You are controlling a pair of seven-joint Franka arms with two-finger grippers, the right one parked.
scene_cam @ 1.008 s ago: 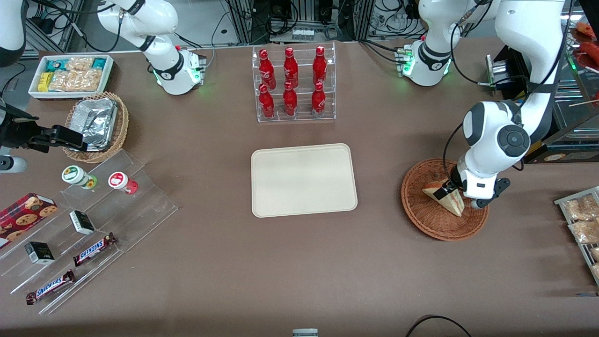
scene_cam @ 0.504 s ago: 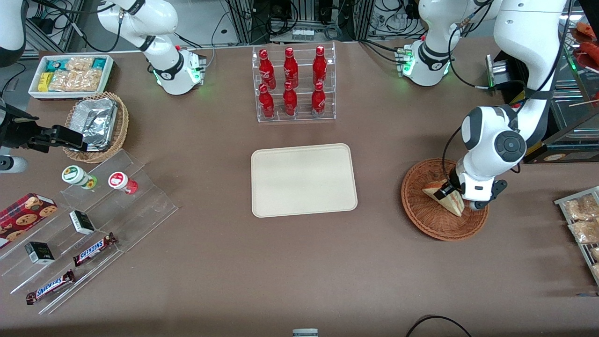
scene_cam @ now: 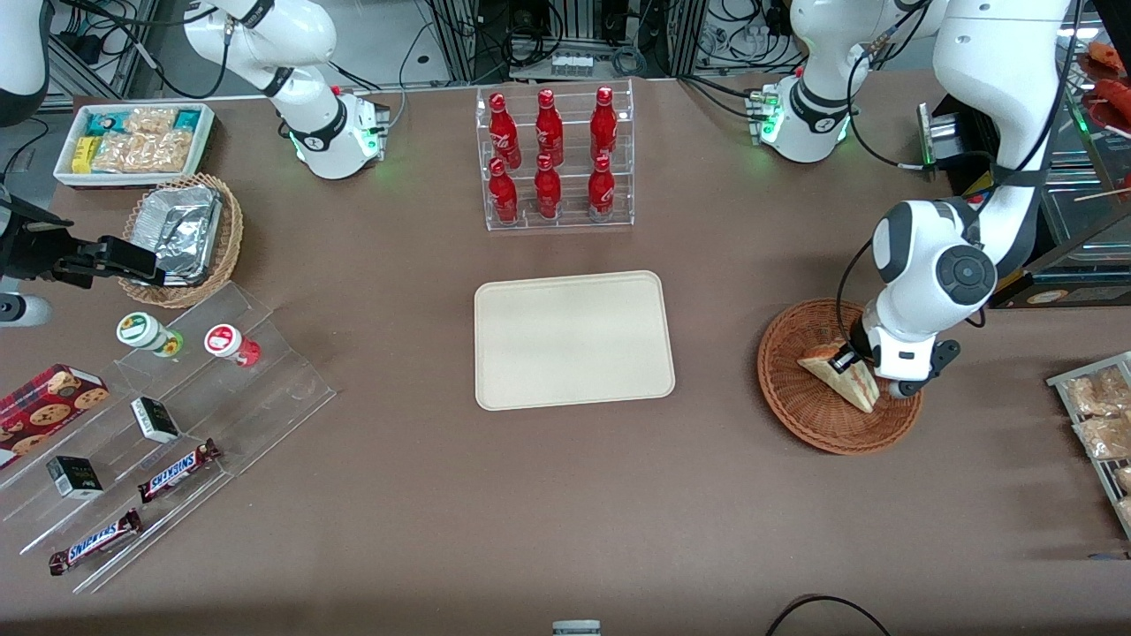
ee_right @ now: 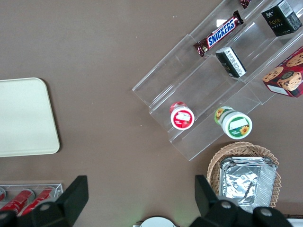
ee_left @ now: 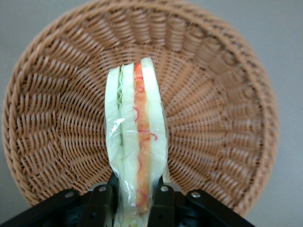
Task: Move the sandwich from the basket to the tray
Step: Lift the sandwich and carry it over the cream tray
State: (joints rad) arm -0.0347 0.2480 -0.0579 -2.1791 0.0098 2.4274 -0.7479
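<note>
Both jaws (ee_left: 132,198) clamp sandwich (ee_left: 136,142) over basket (ee_left: 218,109).

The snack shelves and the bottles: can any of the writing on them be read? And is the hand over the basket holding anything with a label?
"SNICKERS": on the two chocolate bars lying on the clear stepped stand.
Red bottles: white script, too small to read.
Dark small boxes, round lids, cookie box: print too small to read.
The gripper is over the basket, shut on the sandwich, which shows no label.
</note>
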